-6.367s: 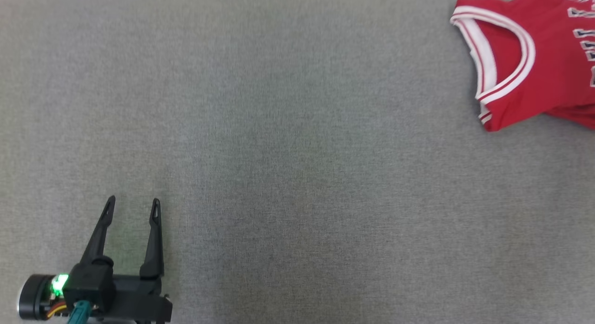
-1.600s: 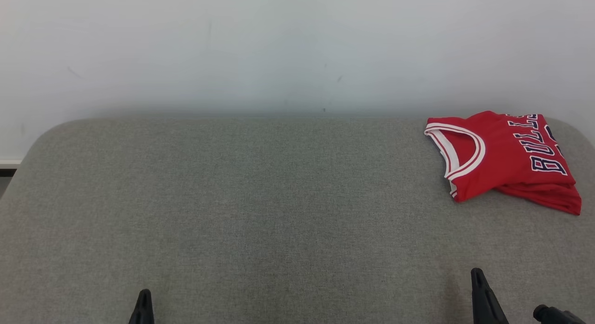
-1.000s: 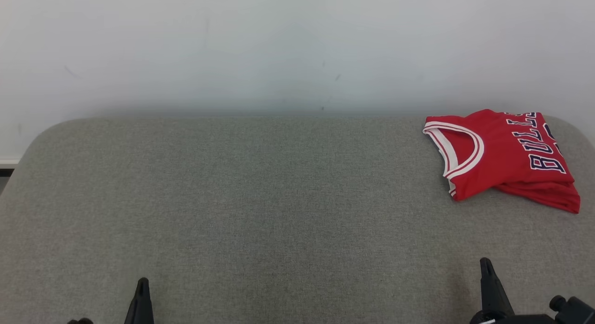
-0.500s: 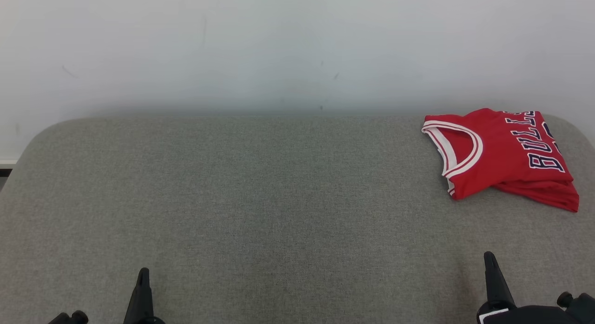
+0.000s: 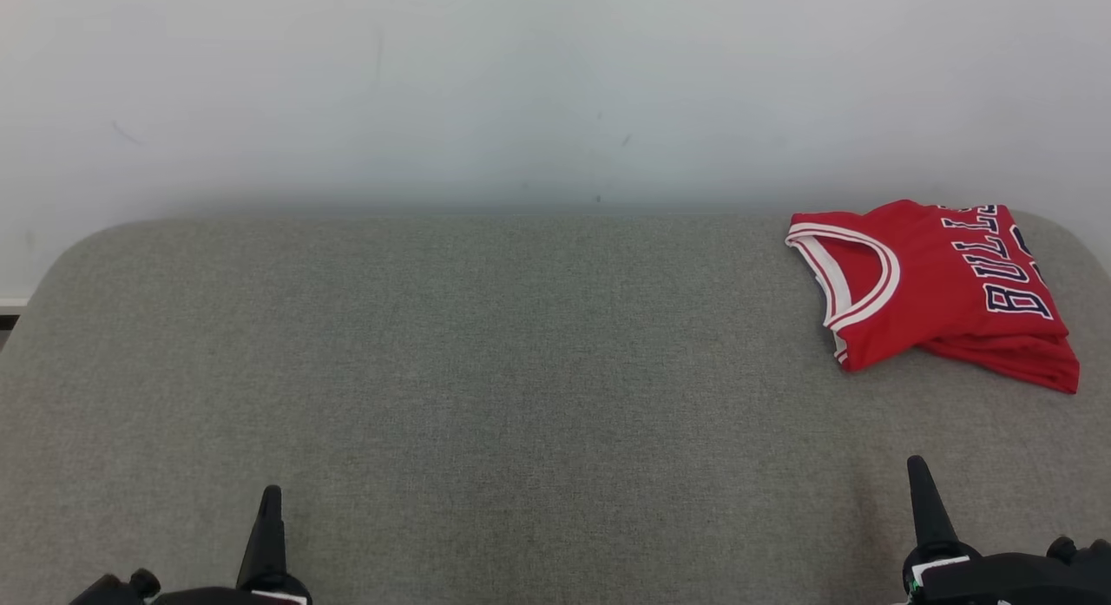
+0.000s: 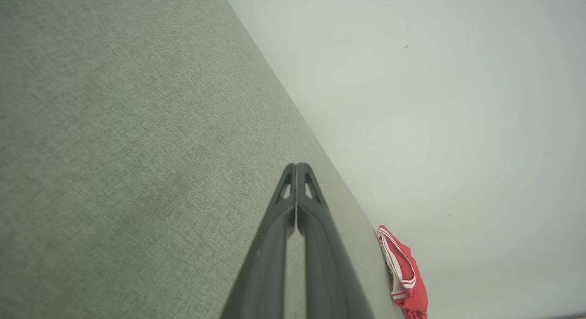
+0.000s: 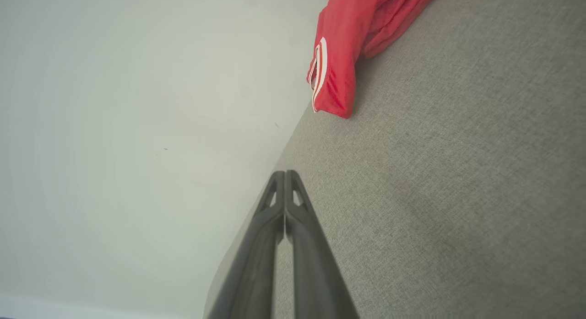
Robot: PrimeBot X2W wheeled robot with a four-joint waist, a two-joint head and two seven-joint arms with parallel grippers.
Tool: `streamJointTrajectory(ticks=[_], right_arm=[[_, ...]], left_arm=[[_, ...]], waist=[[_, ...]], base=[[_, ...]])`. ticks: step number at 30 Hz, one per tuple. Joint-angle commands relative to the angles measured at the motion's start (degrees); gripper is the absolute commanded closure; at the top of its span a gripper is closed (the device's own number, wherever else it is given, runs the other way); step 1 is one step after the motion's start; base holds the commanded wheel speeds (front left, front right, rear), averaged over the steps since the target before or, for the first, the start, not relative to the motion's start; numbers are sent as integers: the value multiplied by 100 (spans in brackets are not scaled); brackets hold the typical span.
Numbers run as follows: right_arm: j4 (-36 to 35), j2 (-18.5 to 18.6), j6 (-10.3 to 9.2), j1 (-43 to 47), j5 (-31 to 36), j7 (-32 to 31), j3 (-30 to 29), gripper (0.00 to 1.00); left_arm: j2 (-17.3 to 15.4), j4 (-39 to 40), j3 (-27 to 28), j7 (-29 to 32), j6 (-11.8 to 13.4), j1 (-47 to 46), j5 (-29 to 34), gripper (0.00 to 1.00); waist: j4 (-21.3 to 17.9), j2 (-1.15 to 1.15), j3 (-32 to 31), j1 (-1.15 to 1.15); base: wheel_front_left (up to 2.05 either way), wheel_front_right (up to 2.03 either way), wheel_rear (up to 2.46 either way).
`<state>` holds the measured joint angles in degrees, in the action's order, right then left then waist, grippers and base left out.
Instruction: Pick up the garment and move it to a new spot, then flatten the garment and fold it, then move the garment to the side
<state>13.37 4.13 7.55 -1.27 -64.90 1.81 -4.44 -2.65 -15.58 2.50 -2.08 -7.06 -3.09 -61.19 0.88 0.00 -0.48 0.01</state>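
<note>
The garment [image 5: 933, 292] is a red jersey with white trim and dark letters, folded and lying at the far right back corner of the grey padded surface [image 5: 486, 371]. It also shows in the left wrist view as a red garment [image 6: 405, 275] and in the right wrist view as the garment [image 7: 352, 49]. My left gripper [image 5: 270, 501] sits at the lower left, shut and empty, its fingers pressed together as the gripper [image 6: 296, 165]. My right gripper [image 5: 916, 470] stands at the lower right, well in front of the jersey, shut with nothing in it, seen close as the gripper [image 7: 284, 172].
A plain white wall [image 5: 521, 84] runs right behind the grey surface. The surface has rounded corners at the back left [image 5: 95, 240] and back right. A strip of floor and skirting [image 5: 10, 314] shows at the far left edge.
Both grippers have crept a little up the head view, both about the same amount. The jersey has not moved on the surface; the camera shifted slightly.
</note>
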Motion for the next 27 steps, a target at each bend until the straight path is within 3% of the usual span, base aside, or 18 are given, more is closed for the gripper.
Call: streamJointTrajectory(ticks=[1, 27], right_arm=[[-41, 42, -6, -97, -168, -50, -31, 100], [67, 31, -9, -368, -1541, -469, -234, 100]], left_arm=[[-26, 27, 28, 31, -15, -178, -204, 100], [-31, -117, 41, 372, -40, -490, -1699, 100]], waist=[[-2, 0, 2, 0], [-41, 0, 34, -1]], base=[[0, 0, 0], [0, 0, 0]])
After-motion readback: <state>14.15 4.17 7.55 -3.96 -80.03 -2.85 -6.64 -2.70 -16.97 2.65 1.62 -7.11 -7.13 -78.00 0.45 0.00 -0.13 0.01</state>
